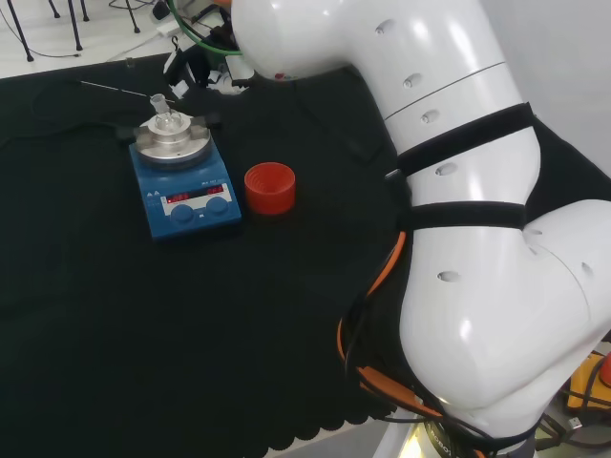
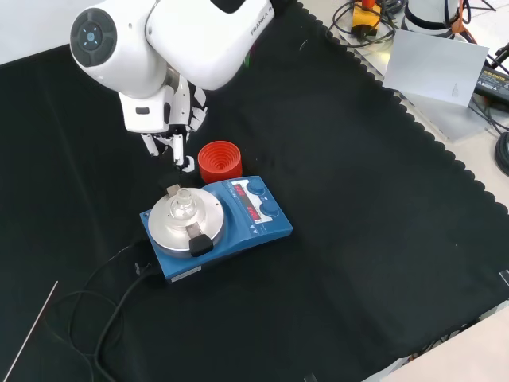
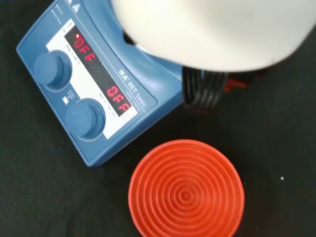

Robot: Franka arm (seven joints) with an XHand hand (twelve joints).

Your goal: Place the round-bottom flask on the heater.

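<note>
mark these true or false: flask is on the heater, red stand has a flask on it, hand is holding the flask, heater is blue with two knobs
1. The round-bottom flask sits on the heater. True.
2. The red ribbed stand carries a flask. False: the stand is bare, beside the heater.
3. The hand holds the flask. False: in the front view it hangs apart from the flask, above the cloth near the stand, with nothing in it.
4. The heater is blue with two knobs on its front panel. True.
</note>
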